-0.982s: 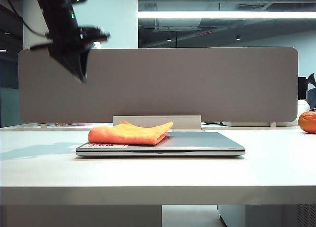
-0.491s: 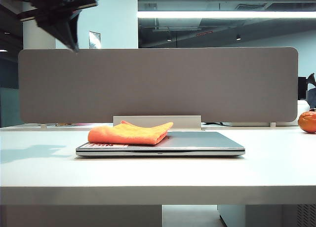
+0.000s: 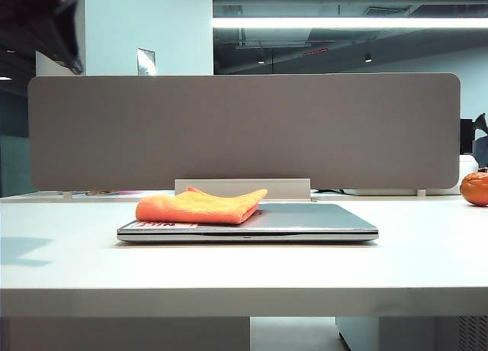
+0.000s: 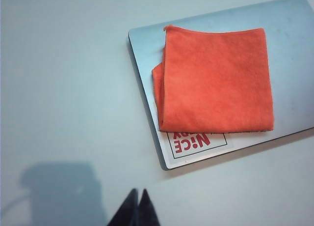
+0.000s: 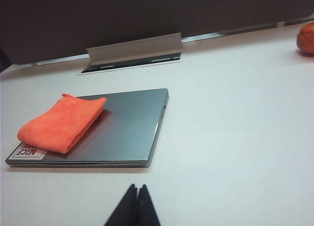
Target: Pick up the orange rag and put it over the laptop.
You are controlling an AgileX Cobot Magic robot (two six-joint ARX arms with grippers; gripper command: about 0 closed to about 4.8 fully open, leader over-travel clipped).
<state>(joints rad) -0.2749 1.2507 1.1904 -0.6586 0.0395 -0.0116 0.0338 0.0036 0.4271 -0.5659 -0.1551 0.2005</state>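
Left gripper (image 4: 138,199) risen since earlier, pinched together | right gripper (image 5: 137,194) together | orange rag (image 4: 216,78) on laptop (image 4: 294,64)

Ext cam: low, table-level, frontal. L wrist: overhead. R wrist: oblique. All share laptop (image 3: 252,223).

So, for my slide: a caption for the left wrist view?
Folded orange rag lying on the closed laptop, shut left gripper above the table.
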